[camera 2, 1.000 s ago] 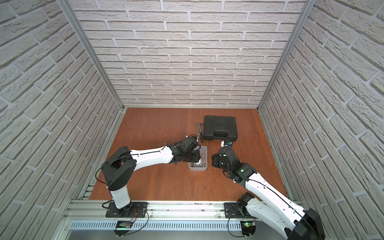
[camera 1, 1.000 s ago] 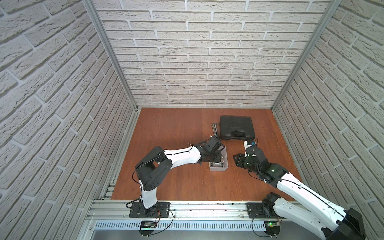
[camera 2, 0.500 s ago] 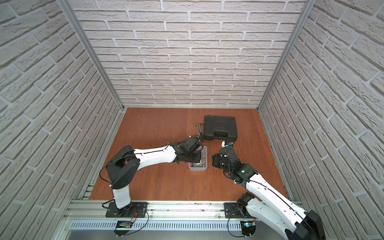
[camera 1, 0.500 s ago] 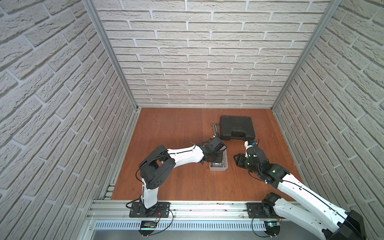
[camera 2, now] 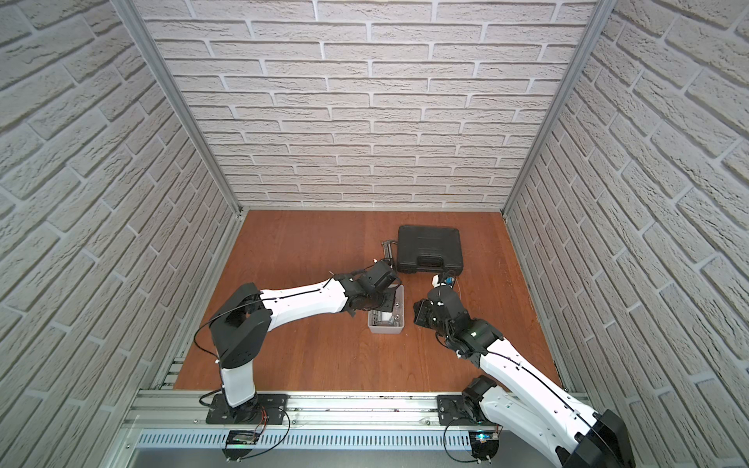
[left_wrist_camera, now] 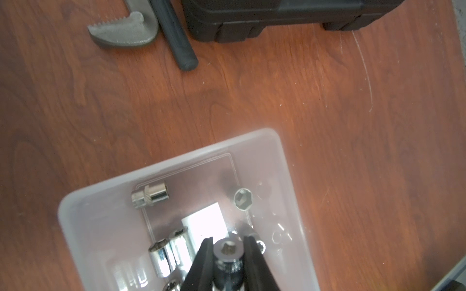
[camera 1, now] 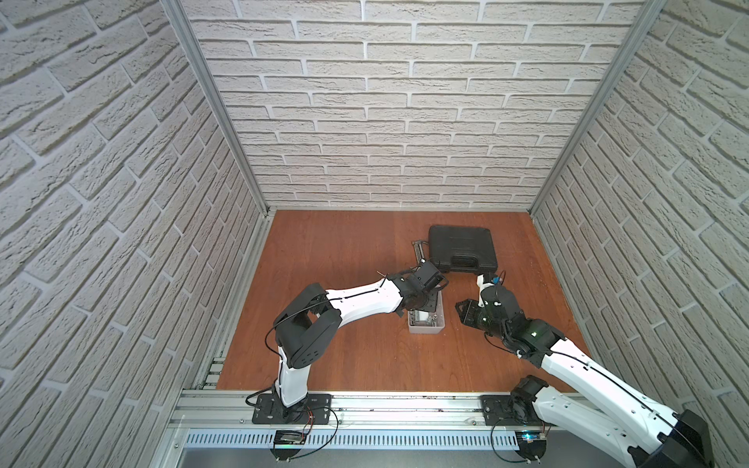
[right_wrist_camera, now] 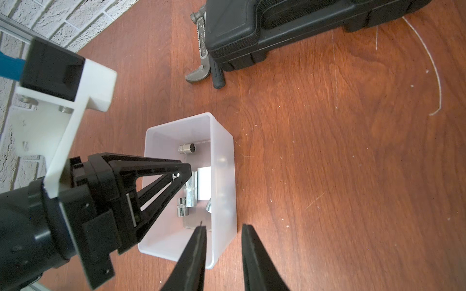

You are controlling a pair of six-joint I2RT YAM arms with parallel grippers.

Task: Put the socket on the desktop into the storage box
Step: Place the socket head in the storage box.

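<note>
Socket [left_wrist_camera: 228,254] pinched between the nearly closed fingers [left_wrist_camera: 201,259] of the left gripper [left_wrist_camera: 228,239], in the mouth of the storage box [left_wrist_camera: 164,165] above other sockets [left_wrist_camera: 150,196]; right gripper [right_wrist_camera: 224,228] beside that box, part-open and empty; likely risk: tilted or early release bouncing it out.

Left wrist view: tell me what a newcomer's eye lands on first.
The left gripper, shut on a shiny socket over the translucent storage box. Several more sockets lie inside the box. Nearby on the desktop sit a black tool case and a wrench.
</note>
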